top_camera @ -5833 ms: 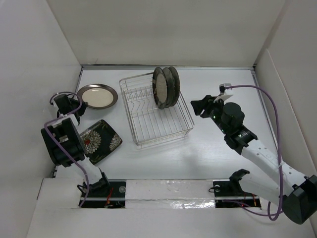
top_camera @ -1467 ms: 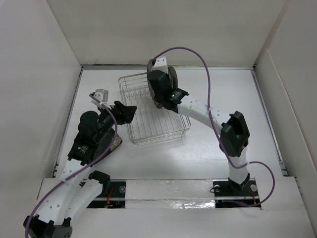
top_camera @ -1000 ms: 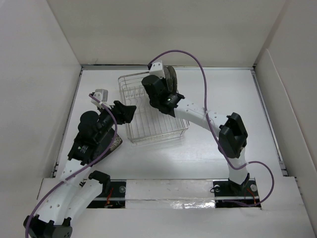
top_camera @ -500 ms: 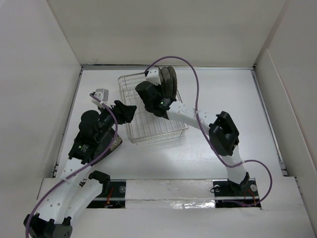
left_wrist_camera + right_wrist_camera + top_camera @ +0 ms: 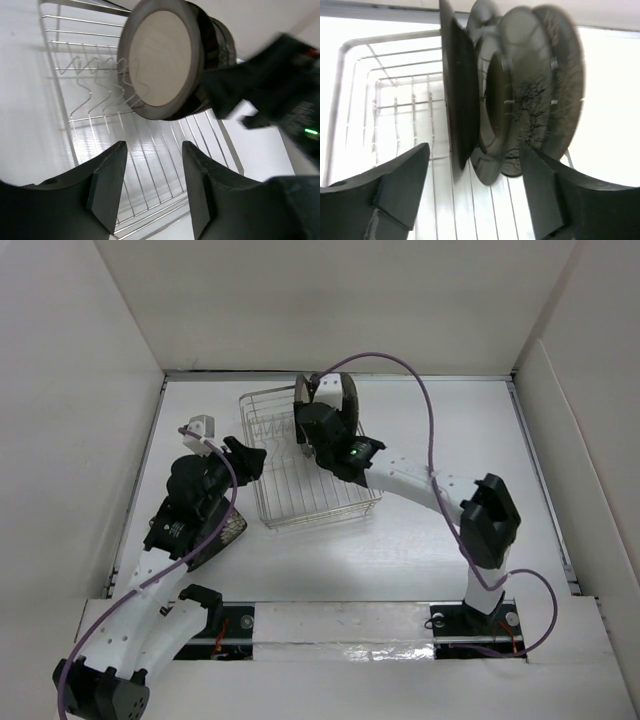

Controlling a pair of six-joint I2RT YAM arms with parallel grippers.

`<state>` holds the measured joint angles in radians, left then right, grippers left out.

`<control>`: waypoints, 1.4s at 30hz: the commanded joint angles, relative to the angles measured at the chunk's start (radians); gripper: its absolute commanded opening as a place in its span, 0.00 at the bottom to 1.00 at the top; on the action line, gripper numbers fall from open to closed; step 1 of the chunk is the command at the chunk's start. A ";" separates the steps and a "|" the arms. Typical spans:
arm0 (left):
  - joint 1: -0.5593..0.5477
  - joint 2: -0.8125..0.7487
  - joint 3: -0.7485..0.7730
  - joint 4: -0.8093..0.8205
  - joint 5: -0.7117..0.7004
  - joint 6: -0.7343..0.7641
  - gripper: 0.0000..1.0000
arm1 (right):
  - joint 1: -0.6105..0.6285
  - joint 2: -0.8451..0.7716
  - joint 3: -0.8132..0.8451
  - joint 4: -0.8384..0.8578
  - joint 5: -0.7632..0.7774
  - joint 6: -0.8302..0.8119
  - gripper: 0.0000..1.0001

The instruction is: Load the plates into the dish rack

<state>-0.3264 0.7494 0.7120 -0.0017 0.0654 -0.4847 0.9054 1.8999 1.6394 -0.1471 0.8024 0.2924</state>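
Note:
The silver wire dish rack (image 5: pixel 320 490) stands mid-table. Several round plates stand upright at its far right end (image 5: pixel 343 392). In the left wrist view the nearest is the beige plate with a dark rim (image 5: pixel 160 57). The right wrist view shows its dark back (image 5: pixel 456 95), with shiny dark plates (image 5: pixel 540 95) behind it. My right gripper (image 5: pixel 306 443) hovers over the rack in front of the plates, open and empty (image 5: pixel 472 185). My left gripper (image 5: pixel 252 458) is at the rack's left edge, open and empty (image 5: pixel 152 185). The square black floral plate (image 5: pixel 232 528) lies mostly hidden under my left arm.
The rack's row of upright prongs (image 5: pixel 100 90) left of the plates holds nothing. My right arm (image 5: pixel 280 85) crosses over the rack's right side. White walls close in the table at the back and both sides.
The beige plate lay on the table at far left 5.8 s ago; it now stands in the rack. In the last half second my right gripper drew back slightly right from the plates.

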 commanded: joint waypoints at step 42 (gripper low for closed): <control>0.313 0.672 0.095 -0.210 -0.318 0.047 0.51 | 0.041 -0.915 -0.777 0.219 -0.463 0.005 0.16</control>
<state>0.0055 1.3949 0.7555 -0.2279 -0.1864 -0.4755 0.9676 1.0153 0.8661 0.0467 0.3771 0.2836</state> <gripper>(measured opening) 0.520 0.156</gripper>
